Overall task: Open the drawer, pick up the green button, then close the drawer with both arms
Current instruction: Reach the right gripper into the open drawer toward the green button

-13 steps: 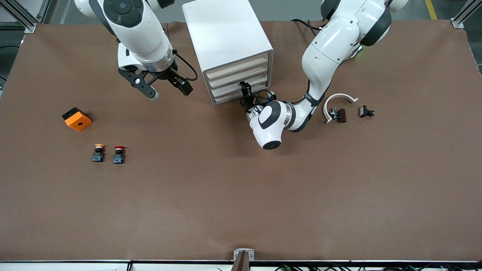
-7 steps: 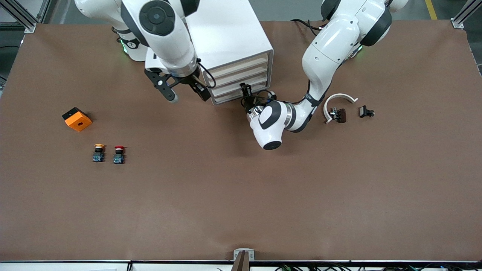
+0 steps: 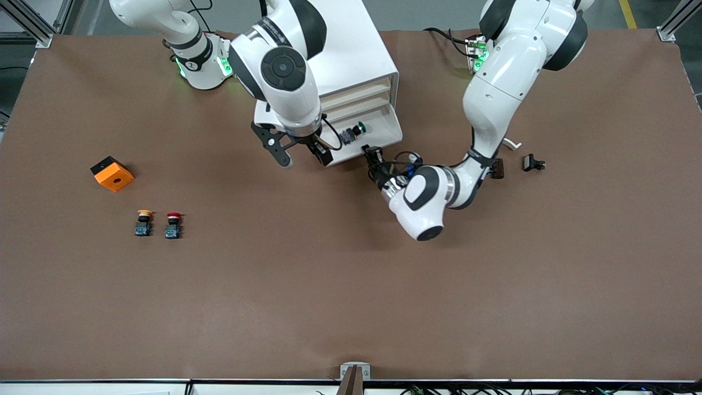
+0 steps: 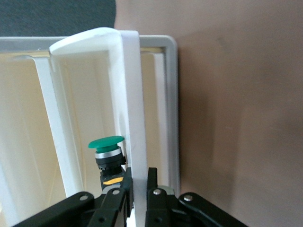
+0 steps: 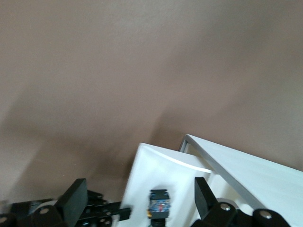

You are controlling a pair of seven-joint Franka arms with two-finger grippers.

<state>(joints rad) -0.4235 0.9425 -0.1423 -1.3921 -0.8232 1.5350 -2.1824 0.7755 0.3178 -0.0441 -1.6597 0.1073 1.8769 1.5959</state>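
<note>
The lowest drawer [image 3: 385, 130] of the white cabinet [image 3: 334, 49] stands pulled out toward the front camera. In it lies the button [image 3: 354, 130], green cap, black body and blue base. My left gripper [image 3: 374, 157] is shut on the drawer's front wall; in the left wrist view the fingers [image 4: 152, 189] pinch that white wall [image 4: 135, 118], with the button [image 4: 107, 144] just inside. My right gripper [image 3: 303, 156] hangs open over the drawer's end toward the right arm. In the right wrist view the button [image 5: 159, 206] lies below the open right gripper [image 5: 139, 201].
An orange block [image 3: 112, 174], a yellow-capped button [image 3: 144, 222] and a red-capped button [image 3: 173, 224] lie toward the right arm's end. A black clip [image 3: 533, 162] and a dark part [image 3: 498, 168] lie beside the left arm's forearm.
The left gripper has pulled the lowest drawer out, which brought the green button into view. The right arm has swung from the open table over to the drawer.
</note>
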